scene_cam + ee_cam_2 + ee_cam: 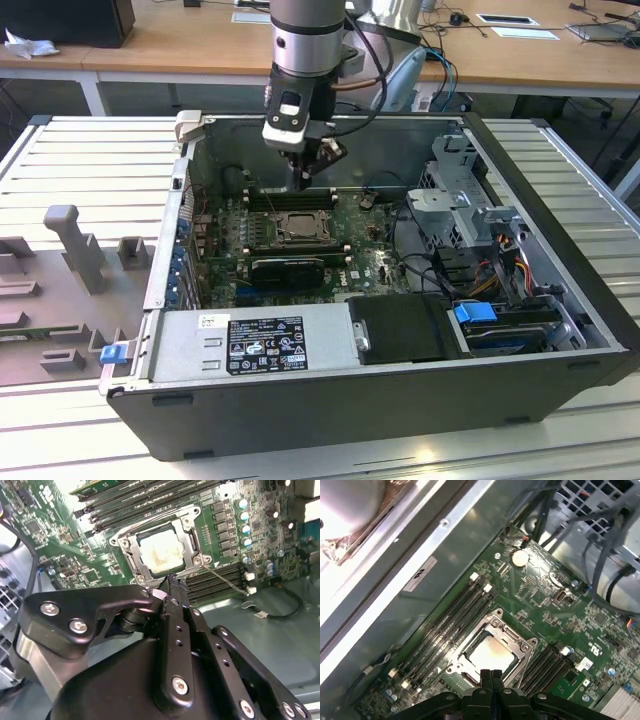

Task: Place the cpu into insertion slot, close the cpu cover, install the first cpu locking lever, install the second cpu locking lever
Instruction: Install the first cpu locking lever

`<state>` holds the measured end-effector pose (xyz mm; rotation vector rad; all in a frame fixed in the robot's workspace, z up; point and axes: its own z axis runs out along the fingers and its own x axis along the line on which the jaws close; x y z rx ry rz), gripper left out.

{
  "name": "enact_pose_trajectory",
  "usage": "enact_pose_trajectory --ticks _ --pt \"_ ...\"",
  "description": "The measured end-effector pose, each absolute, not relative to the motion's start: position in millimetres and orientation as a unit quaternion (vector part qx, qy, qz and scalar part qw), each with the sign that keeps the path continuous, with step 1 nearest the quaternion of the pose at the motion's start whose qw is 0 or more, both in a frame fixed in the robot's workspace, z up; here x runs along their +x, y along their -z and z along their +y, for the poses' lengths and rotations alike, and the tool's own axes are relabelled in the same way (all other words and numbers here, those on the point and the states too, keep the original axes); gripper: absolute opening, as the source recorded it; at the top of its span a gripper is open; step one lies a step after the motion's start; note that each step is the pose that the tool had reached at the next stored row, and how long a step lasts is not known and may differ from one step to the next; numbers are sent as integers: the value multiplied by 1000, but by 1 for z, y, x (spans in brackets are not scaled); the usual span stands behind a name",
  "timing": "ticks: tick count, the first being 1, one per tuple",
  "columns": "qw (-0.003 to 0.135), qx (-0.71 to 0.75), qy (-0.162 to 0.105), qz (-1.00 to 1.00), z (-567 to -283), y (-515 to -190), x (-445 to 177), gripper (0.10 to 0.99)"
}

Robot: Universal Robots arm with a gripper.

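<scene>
Exterior view has the open computer case (380, 415) lying on its side, the green circuit board (365, 250) on its floor, and the gripper (303, 178) hangs just above the insertion slot (196, 559). Both wrist views show the fingers (485, 677) pressed together, gripping nothing. The cpu cover (131, 557) lies flat over the slot, with the cpu (160, 552) seated inside, shining through the cut-out.
</scene>
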<state>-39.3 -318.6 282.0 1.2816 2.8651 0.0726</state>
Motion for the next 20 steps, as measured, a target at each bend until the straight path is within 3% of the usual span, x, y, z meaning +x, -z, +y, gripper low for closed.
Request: enact_pose_trajectory --ticks 20 --pt "-4 184 -23 983 -319 -282 -39 106"
